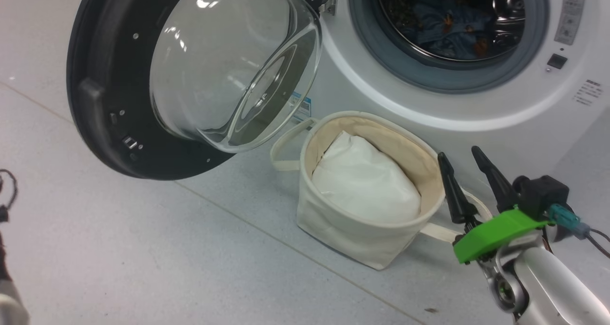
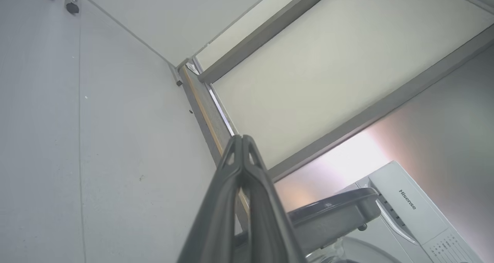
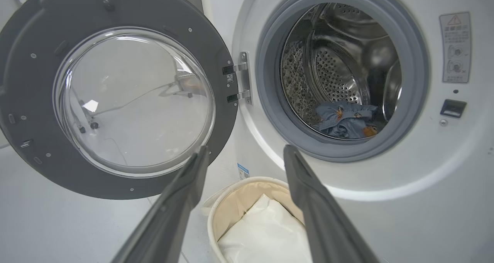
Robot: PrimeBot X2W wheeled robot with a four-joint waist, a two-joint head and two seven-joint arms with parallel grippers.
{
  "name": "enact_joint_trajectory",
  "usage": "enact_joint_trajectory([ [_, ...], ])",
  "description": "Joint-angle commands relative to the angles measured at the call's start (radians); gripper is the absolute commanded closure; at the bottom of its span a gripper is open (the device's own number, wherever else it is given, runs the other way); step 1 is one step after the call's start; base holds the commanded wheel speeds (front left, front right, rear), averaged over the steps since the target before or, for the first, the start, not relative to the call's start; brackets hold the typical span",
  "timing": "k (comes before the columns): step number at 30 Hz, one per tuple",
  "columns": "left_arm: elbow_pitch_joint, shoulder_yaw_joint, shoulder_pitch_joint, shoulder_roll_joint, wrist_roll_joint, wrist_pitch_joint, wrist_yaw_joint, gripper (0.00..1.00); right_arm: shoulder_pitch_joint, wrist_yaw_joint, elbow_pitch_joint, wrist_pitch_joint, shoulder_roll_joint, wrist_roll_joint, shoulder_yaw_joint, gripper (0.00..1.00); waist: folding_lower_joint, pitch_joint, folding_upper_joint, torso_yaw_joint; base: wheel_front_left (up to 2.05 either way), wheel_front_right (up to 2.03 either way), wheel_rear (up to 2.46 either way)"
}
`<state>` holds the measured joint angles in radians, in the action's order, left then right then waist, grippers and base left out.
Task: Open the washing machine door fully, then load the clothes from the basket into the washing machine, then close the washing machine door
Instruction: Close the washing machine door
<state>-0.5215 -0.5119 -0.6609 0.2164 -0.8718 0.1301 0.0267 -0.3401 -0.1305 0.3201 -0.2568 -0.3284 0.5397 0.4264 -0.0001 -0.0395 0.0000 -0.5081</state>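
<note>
The washing machine door (image 1: pixel 95 101) stands open, clothes (image 3: pixel 343 118) inside the drum (image 3: pixel 339 62); right gripper (image 1: pixel 458 152) spread empty at three o'clock of the basket (image 1: pixel 333 225), left gripper (image 2: pixel 242 139) clenched on nothing

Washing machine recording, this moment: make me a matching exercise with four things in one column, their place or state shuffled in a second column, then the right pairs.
Things
1. washing machine door
2. clothes
3. basket
4. left gripper

Place or state
A. on the floor, white padding inside
B. shut, holding nothing
C. swung wide open
D. lying in the steel drum

Pairs: 1-C, 2-D, 3-A, 4-B
</note>
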Motion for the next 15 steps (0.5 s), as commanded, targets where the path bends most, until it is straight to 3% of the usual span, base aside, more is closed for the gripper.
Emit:
enact_joint_trajectory([
  [1,-0.003,-0.023,-0.055,0.067,-0.004,0.017,-0.003,1.00,0.007,0.000,-0.033,-0.005,-0.021,-0.003,-0.004,0.00,0.0001,0.003,0.0000,0.008,0.00,0.00,0.00],
  [8,-0.260,-0.048,-0.202,0.124,-0.102,0.132,0.012,1.00,0.071,0.000,-0.062,-0.005,-0.043,-0.025,-0.058,0.00,0.0001,-0.001,0.0000,0.044,0.00,0.00,0.00],
  [15,-0.407,-0.080,-0.273,0.178,-0.169,0.189,0.056,1.00,0.060,0.000,-0.084,-0.005,-0.066,-0.039,-0.066,0.00,0.0001,-0.049,0.0000,0.114,0.00,0.00,0.00],
])
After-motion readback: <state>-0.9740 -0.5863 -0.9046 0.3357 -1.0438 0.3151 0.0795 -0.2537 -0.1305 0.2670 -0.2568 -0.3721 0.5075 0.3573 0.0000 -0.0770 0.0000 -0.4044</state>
